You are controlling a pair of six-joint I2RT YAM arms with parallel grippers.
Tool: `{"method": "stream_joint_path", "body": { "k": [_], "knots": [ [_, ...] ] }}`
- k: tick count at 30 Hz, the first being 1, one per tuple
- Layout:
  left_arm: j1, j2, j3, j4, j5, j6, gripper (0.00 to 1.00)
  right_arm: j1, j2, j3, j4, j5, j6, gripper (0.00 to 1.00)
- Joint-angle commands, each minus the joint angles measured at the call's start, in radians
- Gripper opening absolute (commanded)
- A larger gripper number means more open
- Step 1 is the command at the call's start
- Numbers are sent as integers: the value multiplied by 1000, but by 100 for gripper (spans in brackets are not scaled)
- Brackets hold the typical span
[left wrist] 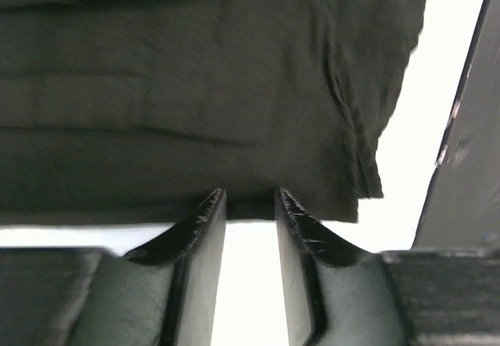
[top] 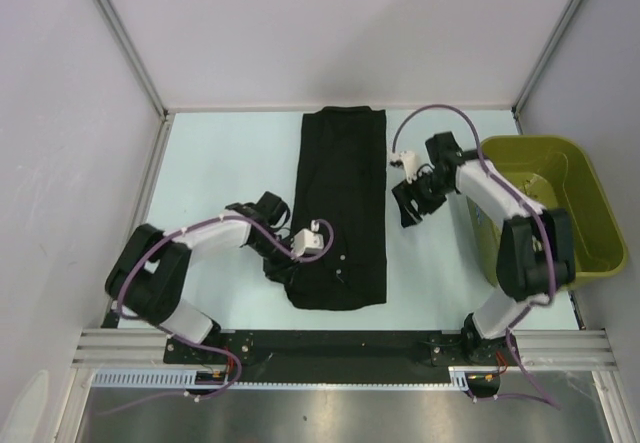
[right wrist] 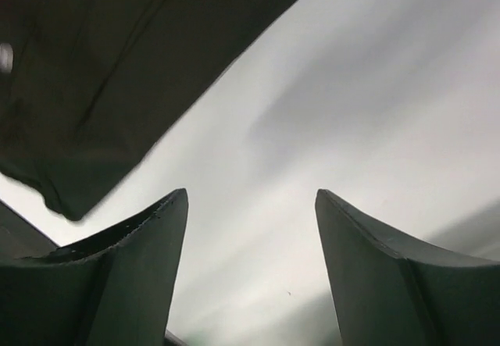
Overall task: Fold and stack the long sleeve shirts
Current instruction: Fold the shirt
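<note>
Long sleeve shirt [top: 342, 203], black, plain. Laid flat as one long narrow strip down the middle of the worktop [top: 220, 163], far end near the back wall, near end towards the arm bases. Sleeves not distinguishable; folds and layers hard to read from above, black on black. Near left corner bulging slightly outward.

Left claw [top: 288, 263]: at the near left edge of the shirt. Fingertips lost against the dark fabric in the overhead view. In the left wrist view, claw [left wrist: 250, 197] with fingers [left wrist: 205, 229] close together, a narrow slit between them and pale worktop showing through it. Tips reaching the hem of the shirt [left wrist: 195, 88], which fills the upper part of that view and is cut off at top and left. Pinching the hem or merely set against it: cannot tell.

Right claw [top: 408, 208]: just beside the right edge of the shirt, about midway along its length, apart from it. In the right wrist view, claw [right wrist: 251, 194] with fingers [right wrist: 152, 244] spread wide, bare worktop showing between them. Shirt [right wrist: 101, 65] in the upper left corner only, its edge running diagonally, the rest outside the view.

Basket [top: 596, 225], olive-green plastic: at the right side of the worktop, beyond the right arm, well apart from the shirt. Near left portion hidden behind that arm.
</note>
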Motion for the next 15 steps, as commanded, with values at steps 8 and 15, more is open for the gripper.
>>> {"method": "stream_joint_path", "body": {
  "k": [8,15],
  "knots": [
    [-4,-552,-289,46,59,369,66,228,-585,-563,280,-131,-433,73],
    [-63,-697,-424,190,48,386,78,530,-679,-752,414,-1,-528,73]
  ]
}}
